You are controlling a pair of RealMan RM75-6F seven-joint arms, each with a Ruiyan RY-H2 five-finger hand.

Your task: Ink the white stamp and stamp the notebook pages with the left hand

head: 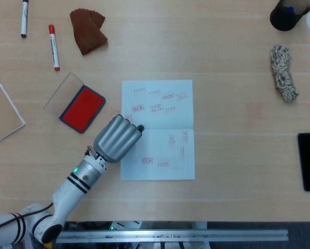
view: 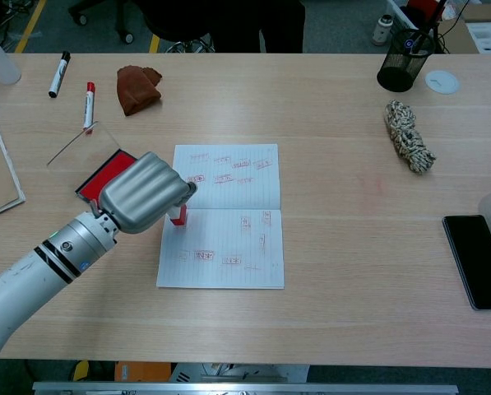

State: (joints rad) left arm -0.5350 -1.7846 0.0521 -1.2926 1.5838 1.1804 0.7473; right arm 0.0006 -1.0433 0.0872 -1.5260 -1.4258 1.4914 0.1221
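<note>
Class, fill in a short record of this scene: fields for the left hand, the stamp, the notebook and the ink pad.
left hand: grips the stamp, over the notebook's left edge
stamp: red base showing under the fingers, on the lower page
notebook: open, red prints on both pages
ink pad: open, red, left of the notebook
right hand: partly in view at the right edge
</note>
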